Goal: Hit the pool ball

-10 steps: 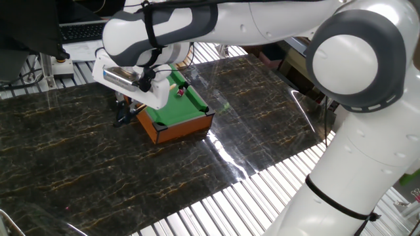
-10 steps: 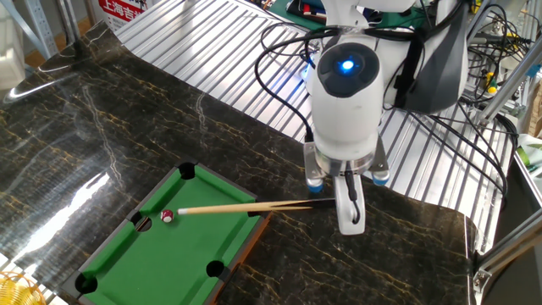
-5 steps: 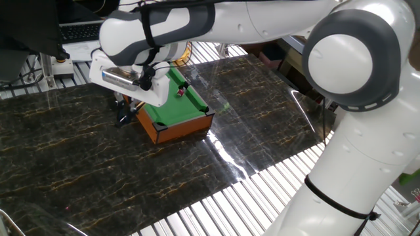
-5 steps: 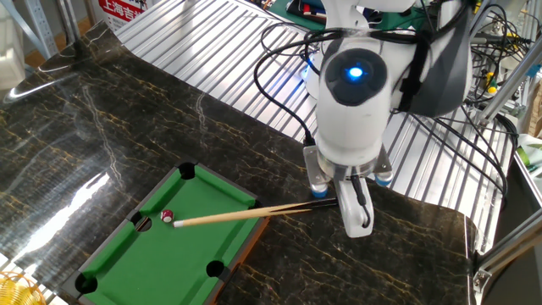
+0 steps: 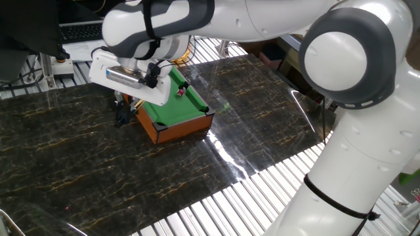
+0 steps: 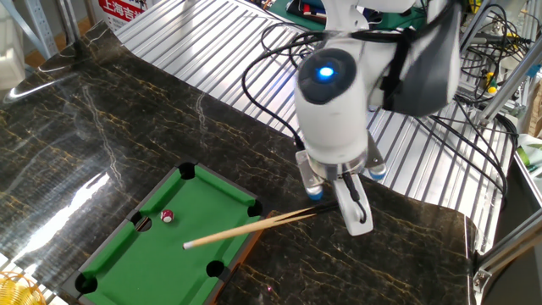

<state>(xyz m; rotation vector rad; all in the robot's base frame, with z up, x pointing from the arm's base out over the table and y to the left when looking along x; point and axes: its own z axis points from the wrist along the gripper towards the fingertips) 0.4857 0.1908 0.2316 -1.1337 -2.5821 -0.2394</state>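
Observation:
The pool ball is a tiny red ball on the felt of the small green pool table, near a left side pocket. It also shows in one fixed view. My gripper hangs just off the table's right end, shut on the dark end of the thin tan cue stick. The cue lies slanted over the felt. Its tip rests a short way in front of the ball, apart from it. In one fixed view my gripper is at the table's left end and the hand hides the cue.
The pool table has an orange wooden frame and stands on a dark marble top. Ribbed metal sheets border it. Cables hang behind the arm. A keyboard lies at the back.
My hand has turned and the cue's tip has swung away from the ball toward the table's near side. The ball has not moved.

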